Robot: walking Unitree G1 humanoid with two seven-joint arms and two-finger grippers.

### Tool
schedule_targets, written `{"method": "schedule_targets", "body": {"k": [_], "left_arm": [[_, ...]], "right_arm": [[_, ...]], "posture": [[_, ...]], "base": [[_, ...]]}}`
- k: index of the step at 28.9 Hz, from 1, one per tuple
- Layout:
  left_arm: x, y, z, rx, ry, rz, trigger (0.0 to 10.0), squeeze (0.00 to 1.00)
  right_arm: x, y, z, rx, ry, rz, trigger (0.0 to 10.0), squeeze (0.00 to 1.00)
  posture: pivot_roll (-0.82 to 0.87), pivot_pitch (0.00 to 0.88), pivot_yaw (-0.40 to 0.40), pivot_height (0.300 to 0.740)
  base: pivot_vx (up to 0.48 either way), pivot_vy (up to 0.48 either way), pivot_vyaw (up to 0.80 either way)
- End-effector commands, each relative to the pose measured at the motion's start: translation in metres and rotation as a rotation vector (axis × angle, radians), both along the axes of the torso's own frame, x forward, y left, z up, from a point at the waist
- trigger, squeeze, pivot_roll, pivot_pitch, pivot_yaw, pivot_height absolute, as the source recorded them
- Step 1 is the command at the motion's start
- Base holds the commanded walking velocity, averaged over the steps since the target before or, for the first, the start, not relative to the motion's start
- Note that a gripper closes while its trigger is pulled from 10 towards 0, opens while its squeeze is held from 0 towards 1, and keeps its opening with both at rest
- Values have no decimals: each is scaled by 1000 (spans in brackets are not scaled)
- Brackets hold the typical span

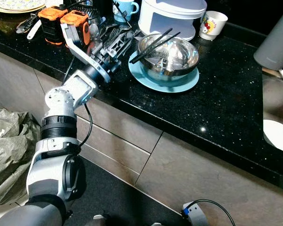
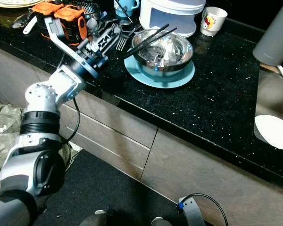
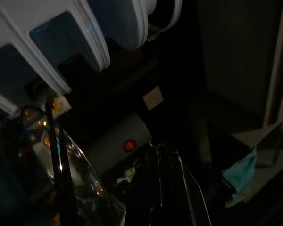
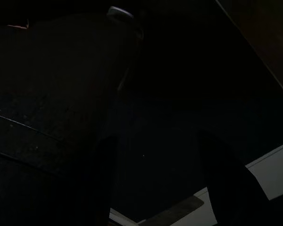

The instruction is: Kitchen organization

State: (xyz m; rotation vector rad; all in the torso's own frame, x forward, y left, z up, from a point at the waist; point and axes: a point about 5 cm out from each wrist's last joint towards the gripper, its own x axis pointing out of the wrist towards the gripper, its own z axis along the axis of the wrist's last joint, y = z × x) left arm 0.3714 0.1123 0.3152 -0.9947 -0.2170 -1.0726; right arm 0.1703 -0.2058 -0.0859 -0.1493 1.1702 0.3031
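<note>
No readable text, labels, brands or numbers on anything here.

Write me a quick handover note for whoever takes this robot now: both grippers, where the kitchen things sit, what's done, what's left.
Left gripper: reached over the black countertop, at the pile of cutlery beside the steel bowl; open or shut cannot be told.
Right gripper: its wrist view is too dark to judge.
Things: steel bowl with black chopsticks across it sits on a blue plate; white storage container and a white mug behind; blue mug further back.
Done: nothing visibly sorted.
Left: cutlery, bowl, plate and mugs to be put away.
</note>
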Motion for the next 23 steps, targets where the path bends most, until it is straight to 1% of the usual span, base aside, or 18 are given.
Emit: {"method": "schedule_targets", "body": {"k": [1, 2, 3, 4, 6, 11, 12, 14, 15, 20, 21, 23], "left_arm": [[0, -6, -8, 21, 23, 20, 10000, 424], [0, -6, -9, 20, 27, 32, 10000, 424], [0, -6, -9, 15, 35, 51, 10000, 1000], [1, -3, -9, 9, 41, 79, 10000, 1000], [1, -1, -10, 6, 45, 98, 10000, 1000], [3, 19, -14, -23, 92, 179, 10000, 1000], [3, 19, -14, -23, 92, 179, 10000, 1000], [4, 25, -17, -39, 118, 198, 10000, 1000], [5, 26, -23, -48, 151, 189, 10000, 1000], [8, 18, -39, -43, 212, 132, 10000, 1000], [8, 14, -43, -34, 224, 115, 10000, 0], [8, 7, -51, -24, 247, 75, 10000, 0]], "right_arm": [[-9, -6, -3, -10, 27, -18, 10000, 0], [-9, -6, -3, -10, 27, -18, 10000, 0], [-9, -5, -3, -9, 27, -18, 10000, 0], [-9, -5, -3, -9, 26, -19, 10000, 0], [-9, -5, -3, -9, 26, -19, 10000, 0], [-9, -5, -3, -8, 26, -19, 10000, 0], [-9, -5, -3, -8, 26, -19, 10000, 0], [-9, -5, -3, -9, 26, -17, 10000, 0], [-9, -5, -3, -9, 26, -15, 10000, 0], [-9, -5, -3, -11, 26, -15, 10000, 0], [-9, -5, -3, -12, 26, -15, 10000, 0], [-9, -5, -3, -13, 26, -15, 10000, 0]], "posture": [[24, 218, -61, 740], [23, 218, -61, 740], [22, 218, -59, 740], [21, 217, -58, 740], [22, 218, -58, 740], [25, 218, -57, 740], [25, 218, -57, 740], [30, 216, -58, 740], [30, 216, -58, 740], [25, 210, -58, 740], [24, 208, -57, 740], [24, 207, -57, 740]], "base": [[0, 0, 0], [0, 0, 0], [0, 0, 0], [0, 0, 0], [0, 0, 0], [0, 0, 0], [0, 0, 0], [0, 0, 0], [0, 0, 0], [0, 0, 0], [0, 0, 0], [0, 0, 0]]}}
